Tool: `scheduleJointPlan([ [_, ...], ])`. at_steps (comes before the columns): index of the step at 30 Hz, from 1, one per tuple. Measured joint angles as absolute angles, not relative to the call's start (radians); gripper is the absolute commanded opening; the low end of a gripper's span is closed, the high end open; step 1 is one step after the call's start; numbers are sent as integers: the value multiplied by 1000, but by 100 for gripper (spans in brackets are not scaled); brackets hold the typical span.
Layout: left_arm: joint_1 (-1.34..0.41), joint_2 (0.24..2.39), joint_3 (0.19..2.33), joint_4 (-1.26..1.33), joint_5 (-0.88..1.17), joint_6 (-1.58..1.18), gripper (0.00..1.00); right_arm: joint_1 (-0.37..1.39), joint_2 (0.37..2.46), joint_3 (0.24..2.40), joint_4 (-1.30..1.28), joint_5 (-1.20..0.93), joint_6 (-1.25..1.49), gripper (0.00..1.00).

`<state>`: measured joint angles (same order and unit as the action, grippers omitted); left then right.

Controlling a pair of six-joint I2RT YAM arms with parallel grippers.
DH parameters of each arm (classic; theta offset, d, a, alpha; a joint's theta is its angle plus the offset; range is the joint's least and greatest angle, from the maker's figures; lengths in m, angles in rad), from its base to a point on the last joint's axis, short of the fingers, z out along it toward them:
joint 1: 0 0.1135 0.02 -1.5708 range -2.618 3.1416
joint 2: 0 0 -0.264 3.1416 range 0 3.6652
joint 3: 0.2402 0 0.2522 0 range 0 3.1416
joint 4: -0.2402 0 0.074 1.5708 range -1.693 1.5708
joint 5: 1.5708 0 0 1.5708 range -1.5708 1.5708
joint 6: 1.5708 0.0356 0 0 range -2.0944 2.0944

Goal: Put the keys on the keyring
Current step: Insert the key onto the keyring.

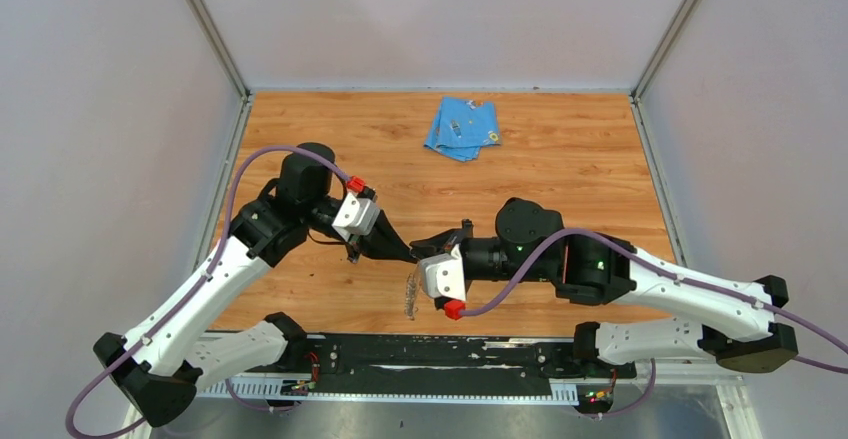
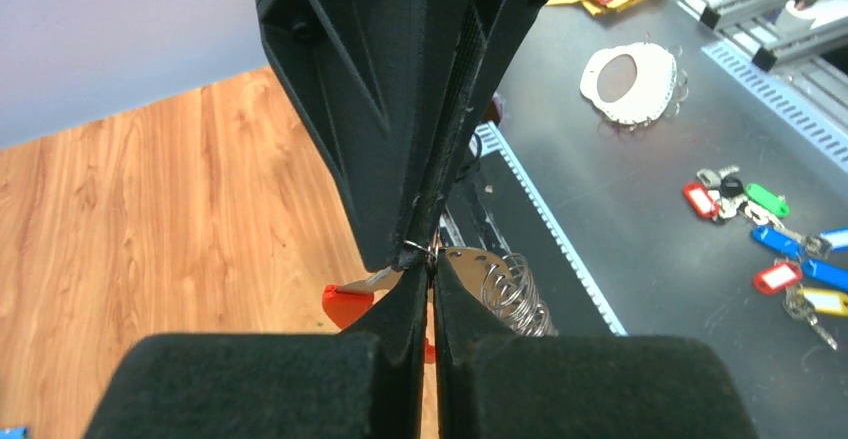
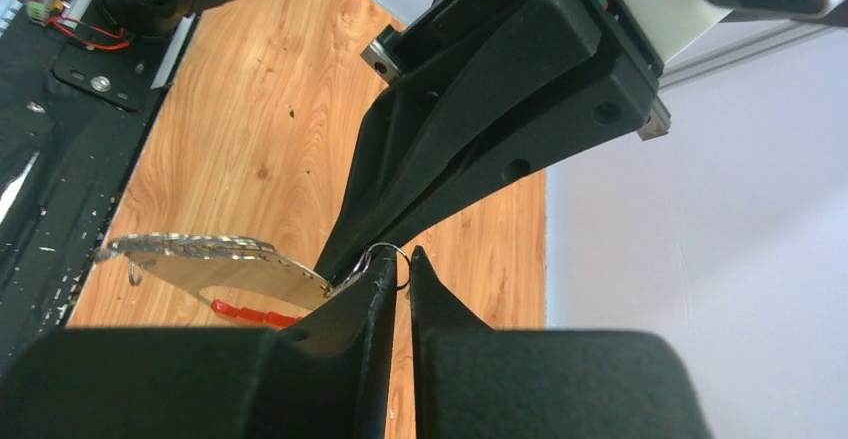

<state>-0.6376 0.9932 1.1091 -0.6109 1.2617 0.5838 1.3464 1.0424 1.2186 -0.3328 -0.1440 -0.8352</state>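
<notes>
The keyring (image 1: pixel 410 294) hangs above the near middle of the table, a flat silvery plate (image 3: pixel 215 264) with wire coils (image 2: pixel 515 294) and a red strip (image 3: pixel 255 312) below it. Both grippers meet tip to tip at its top corner. My left gripper (image 2: pixel 432 271) is shut on that corner, where a small wire ring (image 3: pixel 392 256) sticks out. My right gripper (image 3: pixel 402 257) has the ring at its fingertips, and a narrow slit of daylight shows between its jaws. From above, the left gripper (image 1: pixel 403 255) and right gripper (image 1: pixel 422 249) touch noses. I can pick out the keys on the metal bench.
A folded blue cloth (image 1: pixel 462 127) lies at the back, with small specks on it too tiny to identify. Beyond the table's near edge, a metal bench (image 2: pixel 640 219) carries several colour-tagged keys (image 2: pixel 770 199) and a white oval ring plate (image 2: pixel 630 81). Grey walls enclose three sides.
</notes>
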Motion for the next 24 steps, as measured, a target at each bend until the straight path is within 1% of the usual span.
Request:
scheduleJointPlan([
  [3, -639, 956, 1032, -402, 1256, 377, 0, 1344, 1046, 1247, -363, -141, -831, 13],
  [8, -639, 938, 1005, -252, 1248, 208, 0, 1337, 1052, 1279, -378, -142, -828, 15],
  [14, -642, 921, 1002, -176, 1221, 164, 0, 1301, 1068, 1339, -419, -202, -826, 18],
  [19, -642, 919, 1002, -150, 1203, 187, 0, 1238, 1113, 1434, -511, -300, -826, 22],
  [24, -643, 890, 991, -136, 1205, 232, 0, 1205, 1182, 1556, -628, -396, -832, 24],
])
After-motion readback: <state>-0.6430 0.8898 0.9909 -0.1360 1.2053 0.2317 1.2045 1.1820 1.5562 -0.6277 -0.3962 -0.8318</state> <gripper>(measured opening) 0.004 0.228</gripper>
